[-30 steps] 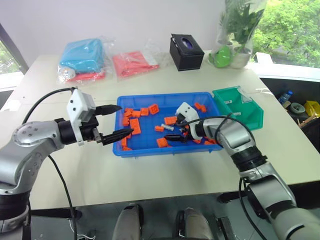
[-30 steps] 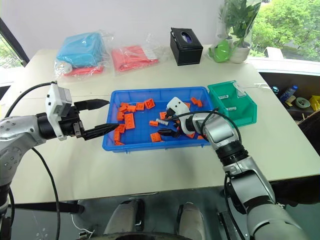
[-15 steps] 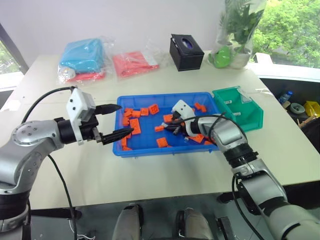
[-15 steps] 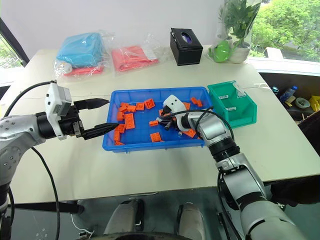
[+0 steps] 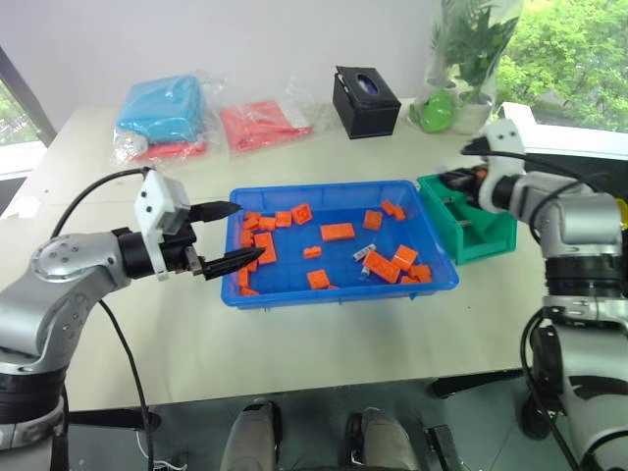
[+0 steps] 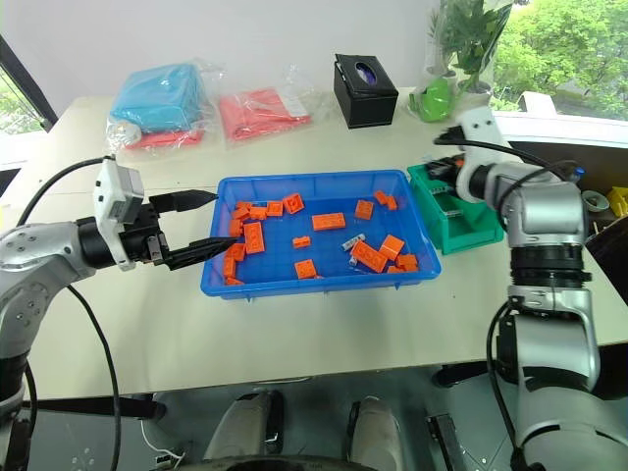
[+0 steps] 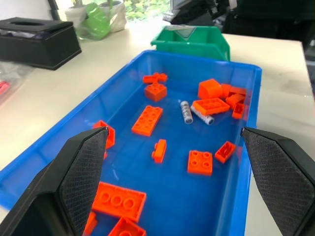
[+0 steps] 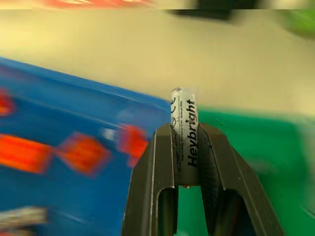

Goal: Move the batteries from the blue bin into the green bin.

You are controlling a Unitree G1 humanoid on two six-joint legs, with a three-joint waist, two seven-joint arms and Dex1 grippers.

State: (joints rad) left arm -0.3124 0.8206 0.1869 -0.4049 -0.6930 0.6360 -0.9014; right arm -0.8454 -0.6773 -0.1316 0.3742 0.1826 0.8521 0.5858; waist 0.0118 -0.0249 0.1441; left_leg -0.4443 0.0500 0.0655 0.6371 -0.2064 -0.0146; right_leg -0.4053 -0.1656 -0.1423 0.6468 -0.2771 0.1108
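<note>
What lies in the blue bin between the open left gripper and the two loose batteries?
In the left wrist view, orange bricks lie on the blue bin floor between the left gripper and the batteries.

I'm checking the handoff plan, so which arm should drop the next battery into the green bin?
The right. Its gripper is already shut on a silver-grey cylindrical battery beside the small teal-green plastic bin. The left gripper is open and empty at the left end of the wide blue plastic tray.

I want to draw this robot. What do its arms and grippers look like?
Both arms are shiny silver-grey tubes with black joints and thin black cables. Each wrist carries a white boxy block. The left gripper and right gripper each have two black, pointed, textured fingers.
</note>
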